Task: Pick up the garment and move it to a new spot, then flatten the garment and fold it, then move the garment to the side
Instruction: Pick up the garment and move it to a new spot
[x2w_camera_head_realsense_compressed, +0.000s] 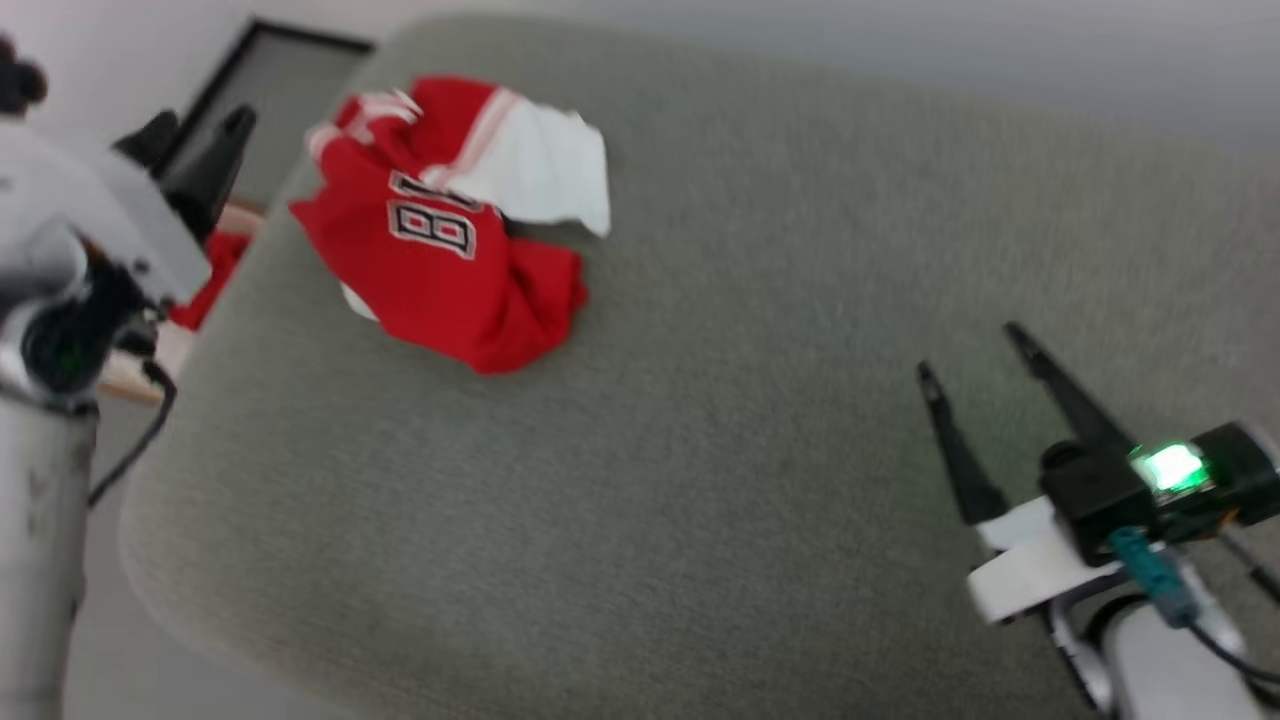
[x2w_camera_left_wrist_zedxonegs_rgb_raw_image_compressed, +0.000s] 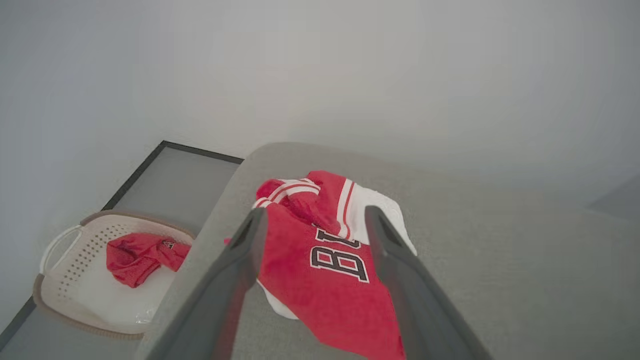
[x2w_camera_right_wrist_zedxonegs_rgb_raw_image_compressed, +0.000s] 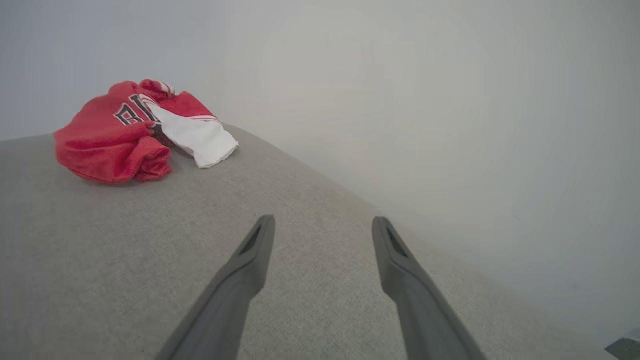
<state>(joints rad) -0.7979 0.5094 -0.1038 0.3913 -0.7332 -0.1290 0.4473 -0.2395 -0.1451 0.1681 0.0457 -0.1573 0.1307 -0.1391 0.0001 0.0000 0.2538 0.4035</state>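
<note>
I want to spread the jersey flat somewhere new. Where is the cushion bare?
The cushion is bare from the garment across to the open right gripper, and along its far right edge. Crowded: the far left corner, where the garment lies bunched near the open left gripper.

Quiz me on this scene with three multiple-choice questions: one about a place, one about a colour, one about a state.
1. Where does the BULLS jersey lie?
A. on the floor
B. crumpled near the far left corner of the grey padded surface
C. hung on the wall

2. What colour is its sleeve?
A. white
B. blue
C. black

3. How do the left gripper and the right gripper stand?
A. both shut on cloth
B. both open and empty
C. one open, one shut

Answers:
1 B: the head view shows it heaped there.
2 A: the sleeve spreads white beside the red body.
3 B: both stand spread wide, gripping nothing.
</note>
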